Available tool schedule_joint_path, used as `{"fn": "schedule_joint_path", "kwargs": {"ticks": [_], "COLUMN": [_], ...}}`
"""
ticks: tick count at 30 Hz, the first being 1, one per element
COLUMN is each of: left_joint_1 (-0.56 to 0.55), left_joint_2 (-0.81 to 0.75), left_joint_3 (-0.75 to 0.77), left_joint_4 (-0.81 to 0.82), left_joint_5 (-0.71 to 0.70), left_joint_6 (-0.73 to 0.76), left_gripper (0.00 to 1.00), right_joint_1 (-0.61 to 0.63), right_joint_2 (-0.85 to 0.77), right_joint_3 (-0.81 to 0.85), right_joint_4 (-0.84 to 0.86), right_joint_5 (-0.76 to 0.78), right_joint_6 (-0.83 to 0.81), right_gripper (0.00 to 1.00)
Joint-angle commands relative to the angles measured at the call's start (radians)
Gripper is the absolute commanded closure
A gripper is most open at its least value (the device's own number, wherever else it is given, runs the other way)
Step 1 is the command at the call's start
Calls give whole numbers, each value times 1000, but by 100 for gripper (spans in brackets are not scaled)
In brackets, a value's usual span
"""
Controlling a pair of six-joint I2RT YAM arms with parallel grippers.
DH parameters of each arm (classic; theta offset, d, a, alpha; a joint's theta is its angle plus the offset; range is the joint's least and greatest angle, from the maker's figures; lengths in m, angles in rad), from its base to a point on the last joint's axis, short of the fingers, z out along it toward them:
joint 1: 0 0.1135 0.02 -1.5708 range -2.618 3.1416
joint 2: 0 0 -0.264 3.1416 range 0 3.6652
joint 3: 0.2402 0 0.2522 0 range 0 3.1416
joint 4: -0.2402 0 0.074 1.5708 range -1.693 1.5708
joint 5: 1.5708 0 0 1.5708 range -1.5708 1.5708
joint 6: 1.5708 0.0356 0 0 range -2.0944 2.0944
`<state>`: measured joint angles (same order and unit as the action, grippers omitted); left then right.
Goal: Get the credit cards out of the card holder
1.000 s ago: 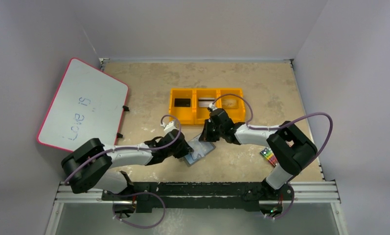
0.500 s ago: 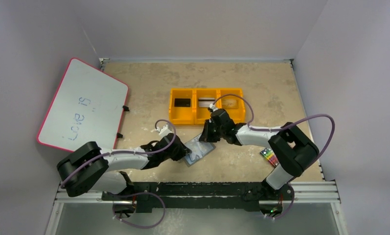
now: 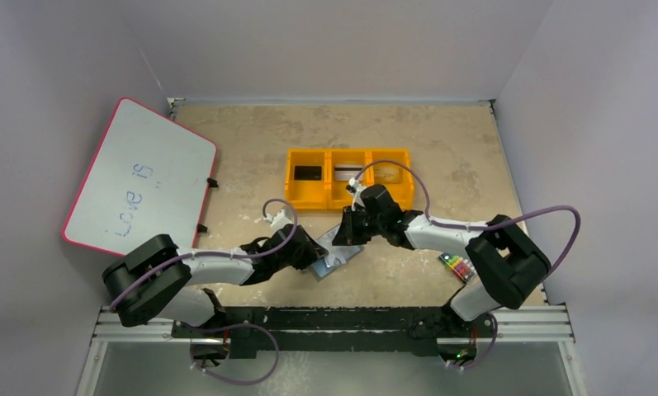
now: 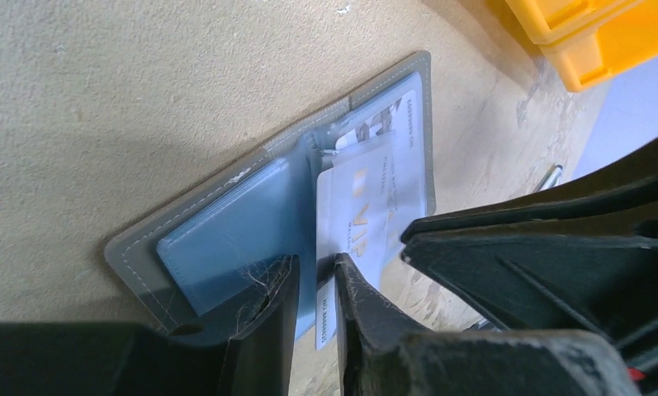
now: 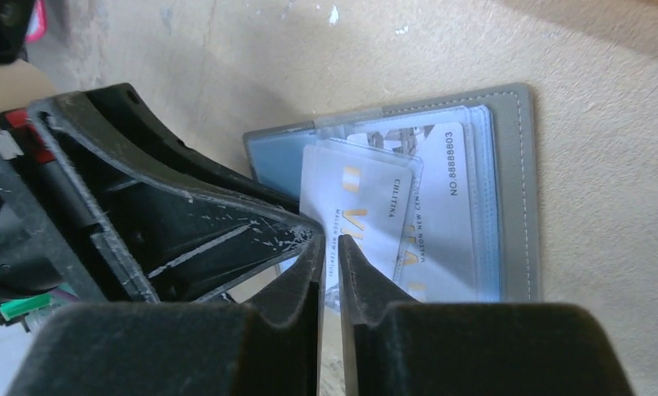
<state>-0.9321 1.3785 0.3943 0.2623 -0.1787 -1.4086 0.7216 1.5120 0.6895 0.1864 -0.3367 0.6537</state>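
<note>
The card holder (image 3: pixel 335 261) lies open on the table between both arms, grey outside (image 5: pixel 517 181) and blue-grey inside (image 4: pixel 226 239). A pale credit card with gold letters (image 4: pixel 360 216) (image 5: pixel 366 202) sticks halfway out of its pocket, over a second pale card (image 5: pixel 445 206). My left gripper (image 4: pixel 315 271) (image 3: pixel 314 252) is slightly open, with that card's corner in the gap against one finger. My right gripper (image 5: pixel 329 241) (image 3: pixel 345 233) stands a narrow slit apart at the same card's edge. A black card (image 3: pixel 309 172) and a striped card (image 3: pixel 347 172) lie in the yellow bin.
The yellow three-part bin (image 3: pixel 295 186) (image 4: pixel 594 45) stands just beyond the card holder. A pink-rimmed whiteboard (image 3: pixel 139 177) leans at the far left. A pack of coloured crayons (image 3: pixel 455 264) lies on the table near the right arm's base.
Both grippers' jaws have parted a little. The left gripper drew back to the left, then returned to the holder's near edge. The right gripper edged up and nearer over the holder.
</note>
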Motion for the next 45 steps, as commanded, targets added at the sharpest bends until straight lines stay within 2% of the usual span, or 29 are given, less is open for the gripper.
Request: {"fn": "schedule_joint_path", "kwargs": {"ticks": [1,4,8,11,13,16,19,28,33,36,39,45], "left_joint_1": [-5,-4,-5,-4,-4,-4,-4,-4,-5,-5,-8,-8], "left_joint_2": [7,-5,4,5,3,10,23,84,91,91,85,90], "left_joint_3": [-34,-46,-49,-48,-51,-52,-59,-88,-102,-103,-96,-101], "left_joint_4": [-30,-16,12,27,40,51,85,268,264,248,191,148], "left_joint_5": [-18,-23,-12,-7,-3,3,19,68,49,30,2,-25], "left_joint_6": [-15,-29,-25,-34,-36,-39,-42,-74,-89,-100,-108,-112], "left_gripper": [77,81,95,100,100,90,87,90,92,85,84,86], "right_joint_1": [6,8,8,7,8,8,7,7,7,7,7,7], "right_joint_2": [56,93,106,109,110,105,109,113,115,118,101,-55], "right_joint_3": [21,26,15,6,0,-11,-19,-32,-39,-41,-35,-10], "right_joint_4": [-11,-37,-44,-46,-43,-33,-27,-21,-16,-15,-29,-128], "right_joint_5": [-22,22,56,76,81,89,85,79,77,79,81,160], "right_joint_6": [-32,-25,-14,0,9,20,25,41,44,45,45,64], "right_gripper": [89,92,93,93,93,93,93,93,94,95,94,76]}}
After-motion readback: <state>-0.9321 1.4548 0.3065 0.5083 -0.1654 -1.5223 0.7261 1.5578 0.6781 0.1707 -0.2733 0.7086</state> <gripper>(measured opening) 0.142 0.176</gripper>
